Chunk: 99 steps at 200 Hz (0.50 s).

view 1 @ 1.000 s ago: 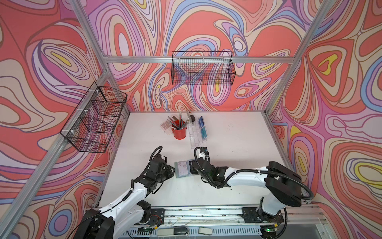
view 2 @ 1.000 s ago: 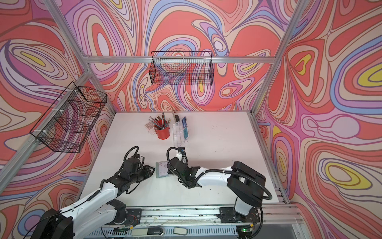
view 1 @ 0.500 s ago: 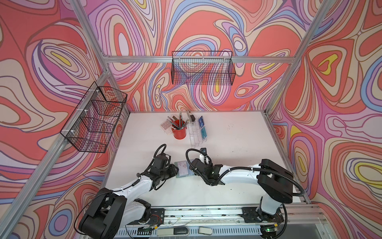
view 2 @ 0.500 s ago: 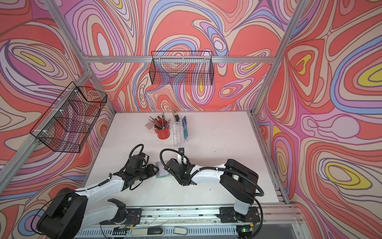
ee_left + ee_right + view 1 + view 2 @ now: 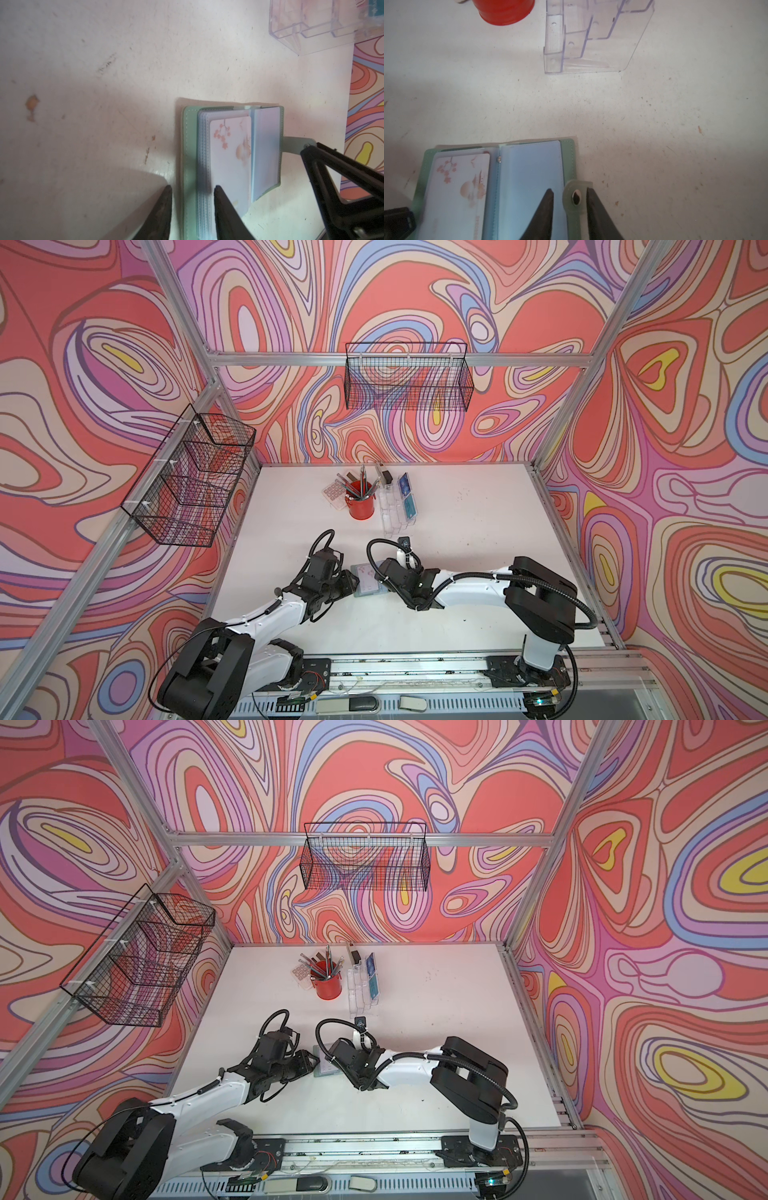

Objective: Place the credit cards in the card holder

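Card holder [image 5: 365,578] lies open and flat on the white table [image 5: 478,531], toward the front in both top views, between the two arms. Its green cover is down and its clear sleeves face up. The top sleeve on one side holds a pale card [image 5: 460,182] printed with pink blossoms, and the facing page shows only bluish plastic. The left gripper [image 5: 192,187] sits at the holder's outer edge on the pale card's side, with its jaws apart. One fingertip [image 5: 167,193] is over bare table just beside the cover, and the other is over the stack of sleeves at the pale card's corner. Nothing is clamped between them, and I cannot tell whether the tips press down. The right gripper [image 5: 569,189] is at the opposite edge, its jaws spread around the snap strap [image 5: 576,199]. One finger touches the strap's rim and a thin gap shows on the other side, so the strap is not pinched. Two credit cards, a blue one [image 5: 404,484] and a teal one [image 5: 410,506], stand in a clear tiered stand [image 5: 388,512] toward the back of the table, well apart from the holder. A red cup [image 5: 360,508] full of pens stands just beside that stand.
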Tool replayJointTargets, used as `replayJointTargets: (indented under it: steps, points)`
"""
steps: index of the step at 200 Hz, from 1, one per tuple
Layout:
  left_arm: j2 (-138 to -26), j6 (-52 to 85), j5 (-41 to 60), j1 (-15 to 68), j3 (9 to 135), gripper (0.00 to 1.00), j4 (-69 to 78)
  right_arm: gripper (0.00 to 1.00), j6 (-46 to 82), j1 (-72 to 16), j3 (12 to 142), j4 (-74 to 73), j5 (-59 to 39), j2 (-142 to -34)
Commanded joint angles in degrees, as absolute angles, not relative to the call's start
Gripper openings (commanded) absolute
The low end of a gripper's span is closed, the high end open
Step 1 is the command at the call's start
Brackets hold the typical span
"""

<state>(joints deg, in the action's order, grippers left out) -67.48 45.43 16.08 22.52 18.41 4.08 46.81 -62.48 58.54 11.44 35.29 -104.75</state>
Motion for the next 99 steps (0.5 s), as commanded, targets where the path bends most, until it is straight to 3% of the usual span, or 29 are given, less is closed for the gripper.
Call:
replayJointTargets:
  steps: [1,35,99]
  points:
    - [-66.6,45.4,15.9,22.7,17.8,0.37,1.6,0.22,46.8,-62.7,60.6,13.0,35.9,-105.9]
    - [-66.4,45.5,16.0,22.6,17.8,0.37,1.6,0.00,48.0,-62.7,60.2,13.9,36.9,-104.9]
    - [-66.9,46.0,14.5,22.6,17.9,0.38,0.9,0.00,49.1,-62.7,58.0,12.4,36.4,-103.0]
